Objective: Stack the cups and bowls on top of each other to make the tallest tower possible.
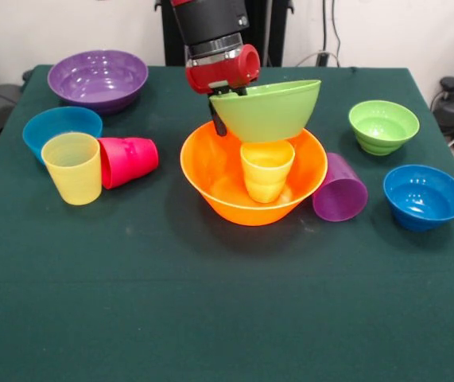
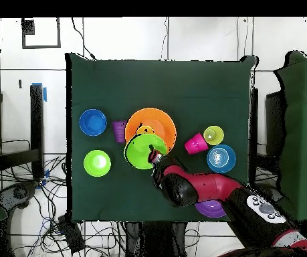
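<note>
The large orange bowl sits mid-table with the yellow-orange cup upright inside it. My gripper is open at the rim of the large lime green bowl. That bowl rests tilted on top of the cup. The purple cup lies on its side against the orange bowl. The red-pink cup lies on its side beside the upright pale yellow cup.
A large purple bowl stands at one corner, partly under the arm in the overhead view. One small blue bowl sits behind the pale yellow cup. A small lime green bowl and another blue bowl stand on the other side.
</note>
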### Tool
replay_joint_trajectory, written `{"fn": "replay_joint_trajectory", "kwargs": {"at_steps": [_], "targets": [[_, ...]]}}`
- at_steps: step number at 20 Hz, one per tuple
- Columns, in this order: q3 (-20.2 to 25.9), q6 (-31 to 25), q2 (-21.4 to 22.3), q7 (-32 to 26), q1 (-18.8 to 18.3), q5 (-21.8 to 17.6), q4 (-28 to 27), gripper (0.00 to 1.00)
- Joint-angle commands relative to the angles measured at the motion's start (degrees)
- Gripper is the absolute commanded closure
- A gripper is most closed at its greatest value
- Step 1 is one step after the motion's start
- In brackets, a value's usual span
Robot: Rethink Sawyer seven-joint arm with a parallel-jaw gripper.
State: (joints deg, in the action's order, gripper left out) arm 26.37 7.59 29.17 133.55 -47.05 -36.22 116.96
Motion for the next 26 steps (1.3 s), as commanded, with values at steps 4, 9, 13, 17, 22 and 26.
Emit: {"fn": "replay_joint_trajectory", "kwargs": {"at_steps": [4,9,13,17,22,26], "targets": [[-1.9,0.2,-1.9,1.1,1.9,-3.0,-4.1,0.0],[-2.1,0.2,-1.1,1.4,2.3,-2.5,-3.7,0.0],[-1.9,-0.6,-0.3,1.5,2.4,-2.0,-3.4,0.0],[-2.4,-1.3,0.9,1.4,3.3,-1.3,-4.0,0.0],[-1.9,-2.8,1.6,2.1,3.9,0.4,-4.3,0.0],[-1.1,-3.7,2.2,2.6,4.0,1.4,-4.1,0.0]]}}
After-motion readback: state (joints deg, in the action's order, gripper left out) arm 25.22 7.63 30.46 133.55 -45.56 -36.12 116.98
